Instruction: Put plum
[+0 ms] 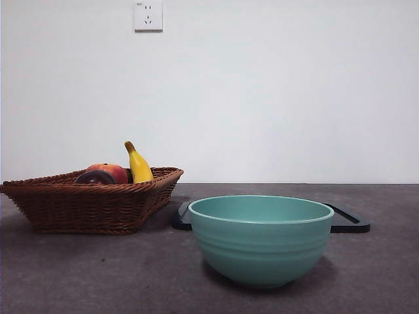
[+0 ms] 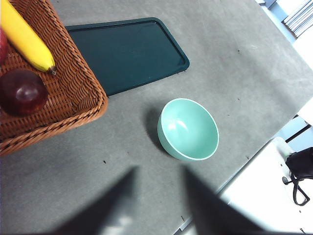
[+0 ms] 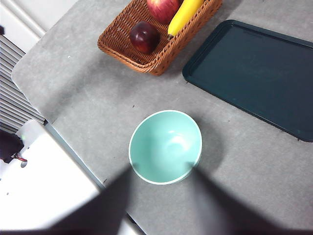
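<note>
The plum is dark maroon and glossy. It lies in the woven brown basket at the left, beside a red-orange fruit and a yellow banana. It also shows in the left wrist view and the right wrist view. My left gripper is open and empty, high above the table near the teal bowl. My right gripper is open and empty, high above the bowl. Neither arm shows in the front view.
The teal bowl stands empty at the front, right of the basket. A dark flat tray lies behind it, also seen in the wrist views. The table's edge runs close to the bowl.
</note>
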Tool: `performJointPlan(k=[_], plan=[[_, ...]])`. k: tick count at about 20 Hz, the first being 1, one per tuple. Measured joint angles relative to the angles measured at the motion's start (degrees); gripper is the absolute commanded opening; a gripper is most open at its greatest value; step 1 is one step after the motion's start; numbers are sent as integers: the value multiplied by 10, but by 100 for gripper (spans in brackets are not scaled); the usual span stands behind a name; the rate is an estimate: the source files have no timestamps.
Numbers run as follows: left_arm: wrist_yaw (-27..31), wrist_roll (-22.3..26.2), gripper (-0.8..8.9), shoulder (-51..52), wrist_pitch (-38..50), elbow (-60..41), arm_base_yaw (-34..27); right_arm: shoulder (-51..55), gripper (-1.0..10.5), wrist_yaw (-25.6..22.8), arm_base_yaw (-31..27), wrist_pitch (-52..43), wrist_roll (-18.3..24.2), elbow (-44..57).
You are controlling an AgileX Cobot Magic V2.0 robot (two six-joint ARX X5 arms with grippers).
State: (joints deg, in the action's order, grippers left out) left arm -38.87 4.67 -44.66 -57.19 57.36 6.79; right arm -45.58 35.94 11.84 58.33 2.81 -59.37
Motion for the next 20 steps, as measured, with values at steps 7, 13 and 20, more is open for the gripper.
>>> performJointPlan(k=[7, 13, 20], plan=[[4, -4, 500, 0, 6, 0, 0, 0, 368, 0, 0, 1, 0, 0], [71, -30, 500, -27, 43, 3, 5, 0, 368, 0, 0, 1, -1, 0], [171, -40, 491, -147, 57, 111, 49, 0, 368, 0, 0, 1, -2, 0]])
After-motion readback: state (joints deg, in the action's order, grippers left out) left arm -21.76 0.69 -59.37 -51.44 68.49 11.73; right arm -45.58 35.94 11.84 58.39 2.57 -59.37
